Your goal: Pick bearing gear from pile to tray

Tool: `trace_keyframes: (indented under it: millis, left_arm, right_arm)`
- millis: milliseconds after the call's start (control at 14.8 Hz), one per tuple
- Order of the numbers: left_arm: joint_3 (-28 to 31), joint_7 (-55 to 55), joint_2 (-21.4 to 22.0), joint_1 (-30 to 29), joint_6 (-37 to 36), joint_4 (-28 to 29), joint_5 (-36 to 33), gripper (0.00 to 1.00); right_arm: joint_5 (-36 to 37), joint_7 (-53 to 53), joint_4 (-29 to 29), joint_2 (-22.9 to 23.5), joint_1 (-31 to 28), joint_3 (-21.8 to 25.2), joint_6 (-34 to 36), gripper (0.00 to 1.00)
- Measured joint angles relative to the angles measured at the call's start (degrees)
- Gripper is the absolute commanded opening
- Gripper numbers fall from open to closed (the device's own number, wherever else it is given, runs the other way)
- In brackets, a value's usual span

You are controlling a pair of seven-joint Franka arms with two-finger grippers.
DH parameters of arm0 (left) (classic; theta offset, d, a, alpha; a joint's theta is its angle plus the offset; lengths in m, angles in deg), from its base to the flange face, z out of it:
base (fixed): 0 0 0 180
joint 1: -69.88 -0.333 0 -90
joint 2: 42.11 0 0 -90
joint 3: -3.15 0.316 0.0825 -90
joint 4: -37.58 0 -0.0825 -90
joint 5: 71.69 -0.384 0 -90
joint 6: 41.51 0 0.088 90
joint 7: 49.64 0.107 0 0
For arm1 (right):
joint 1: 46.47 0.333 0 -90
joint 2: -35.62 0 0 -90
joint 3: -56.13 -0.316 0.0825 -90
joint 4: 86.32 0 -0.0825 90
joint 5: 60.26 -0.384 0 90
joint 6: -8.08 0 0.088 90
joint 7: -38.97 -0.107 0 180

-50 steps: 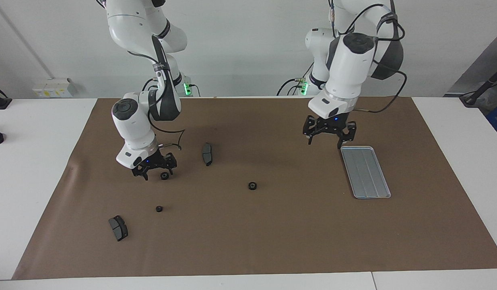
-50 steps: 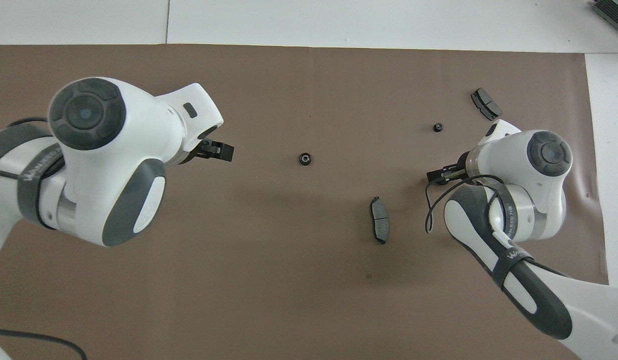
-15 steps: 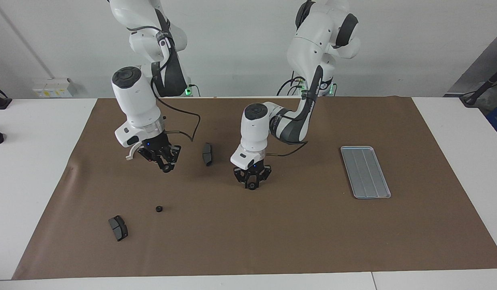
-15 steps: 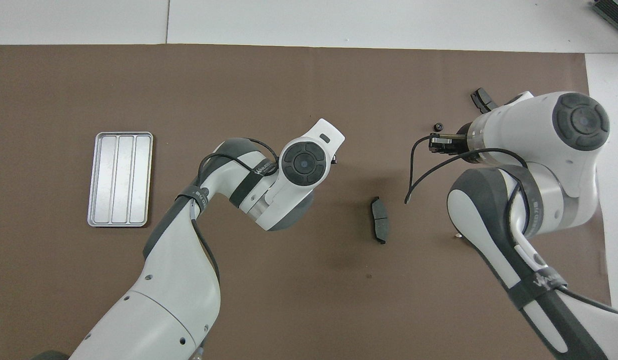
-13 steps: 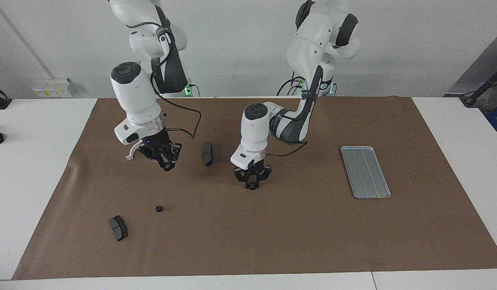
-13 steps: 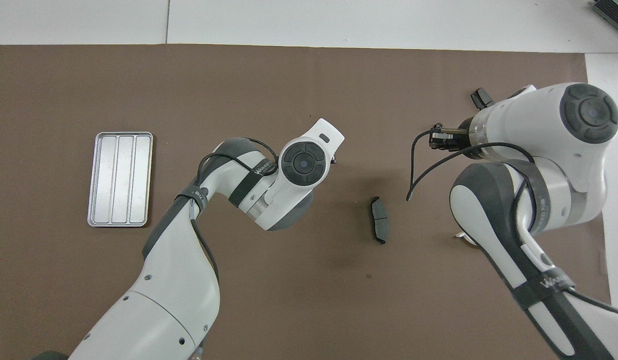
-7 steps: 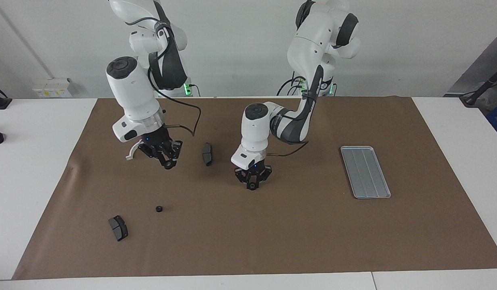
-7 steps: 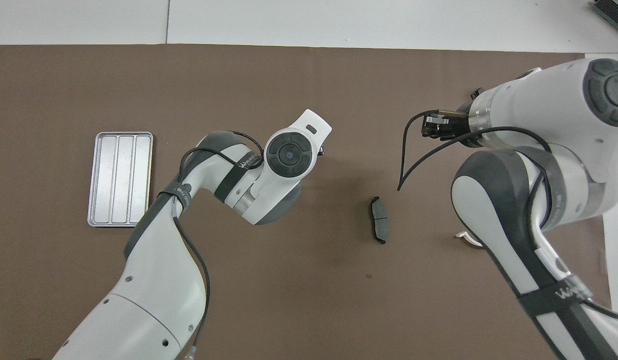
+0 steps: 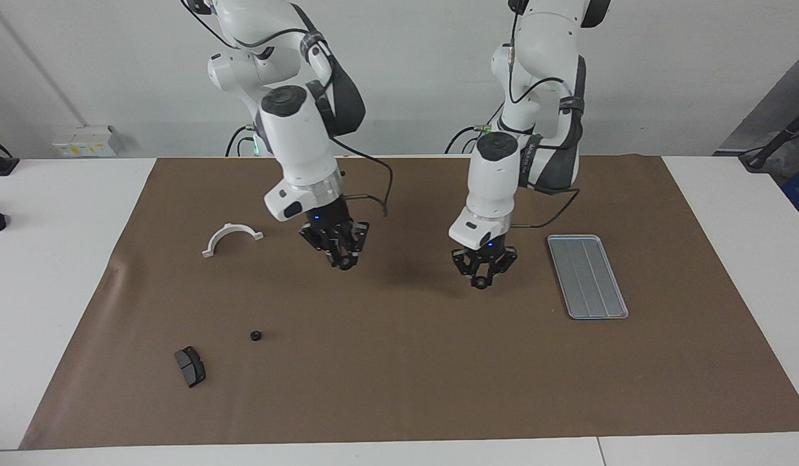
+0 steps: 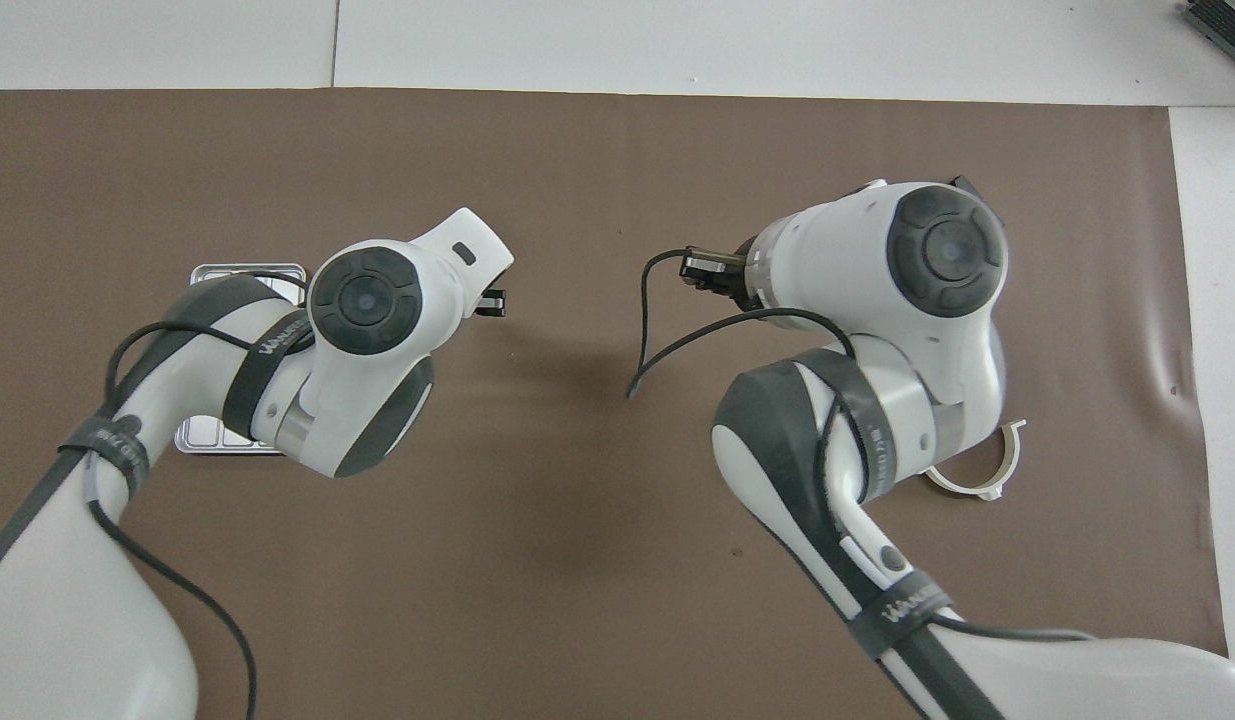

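Now both arms have swung toward the left arm's end of the counter (image 9: 63, 213) compared with half a second ago. The left pincer (image 9: 481, 282), which then hung low over the middle of the brown mat (image 9: 399, 388), is now over bare mat just beside the tray (image 9: 587, 276). It is not yet over the tray. Its fingertips are clamped on a small black gear (image 9: 480, 283), which is gone from its old spot on the mat.

The right pincer (image 9: 341, 263) has left the white half-ring bracket (image 9: 233, 236), which it partly covered before and which now lies in plain sight. It is over the mat's middle, where a brake pad lay earlier. That pad is hidden behind it now. Its tips are pinched together on a second gear (image 9: 342, 265).

A loose gear (image 9: 255, 335) and a dark brake pad (image 9: 190, 366) lie unmoved toward the right arm's end, farther from the robots than the bracket.

The left arm comes down nearly upright, with its wrist straight above the pincer and the fingers pointing down. The right arm leans toward the left arm's end, so its pincer is tilted. From overhead, the left pincer (image 10: 492, 300) pokes out past the wrist, which covers most of the tray (image 10: 247, 270). The right pincer (image 10: 702, 268) shows the same way.
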Motion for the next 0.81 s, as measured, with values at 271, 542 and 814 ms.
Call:
trace_keyframes:
  millis: [271,542,814]
  left_arm:
    - [0.0,5.6,6.1,-7.6,0.0,7.5,0.0,0.00]
    - [-0.1,13.7,6.6,-14.8,0.0,10.7,0.7,0.00]
    - [-0.1,27.4,7.4,-22.6,0.1,14.0,9.2,0.00]
  right_arm:
    - [3.5,-6.5,3.6,7.2,4.5,0.0,-4.0,0.00]
    - [8.5,-12.0,3.6,13.4,7.6,0.0,-8.9,0.59]
    - [8.8,-13.3,3.3,14.7,7.8,0.1,-9.2,1.00]
